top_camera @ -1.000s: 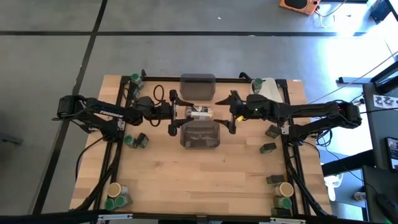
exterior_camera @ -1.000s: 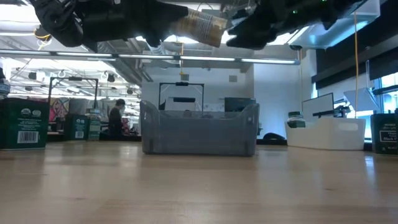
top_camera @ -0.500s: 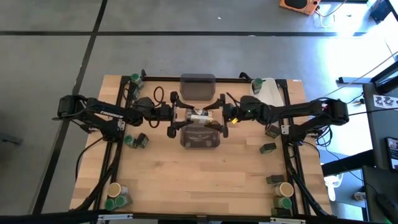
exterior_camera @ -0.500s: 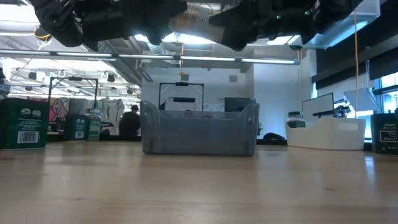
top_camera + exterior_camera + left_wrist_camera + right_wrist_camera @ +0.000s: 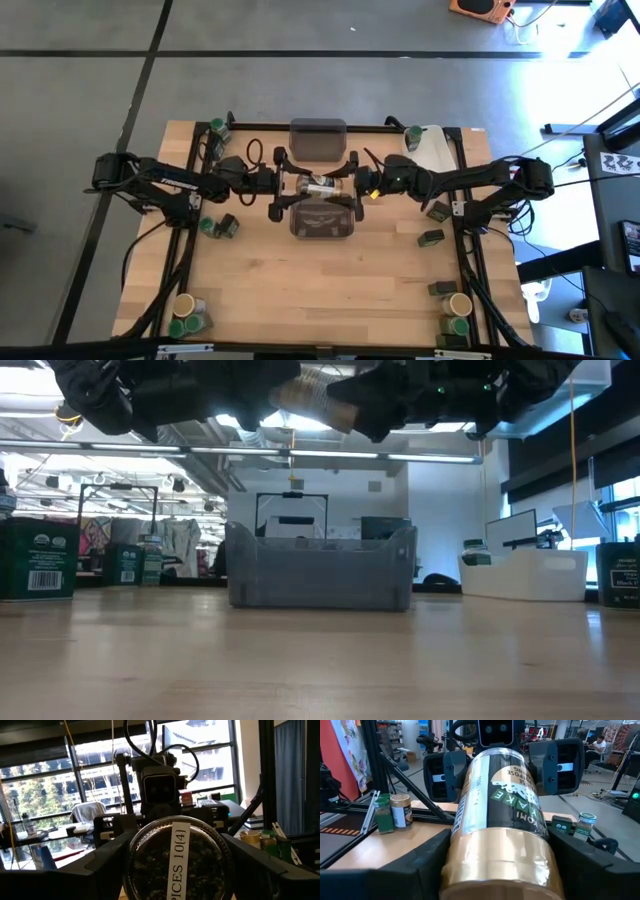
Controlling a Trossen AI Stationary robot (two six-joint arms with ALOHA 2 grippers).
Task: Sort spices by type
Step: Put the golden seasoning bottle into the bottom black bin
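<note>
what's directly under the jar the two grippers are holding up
A grey bin sits on the table beneath the tan-lidded jar. Its contents are hidden by the jar and arms.

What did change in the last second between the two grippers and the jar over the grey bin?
The right gripper moved in toward the left one and now has its fingers around the tan-lidded end of the clear spice jar. The left gripper stayed where it was, clamped on the jar's other end. The jar stayed in the air above the near grey plastic bin, and the containers at the table's edges did not move.
</note>
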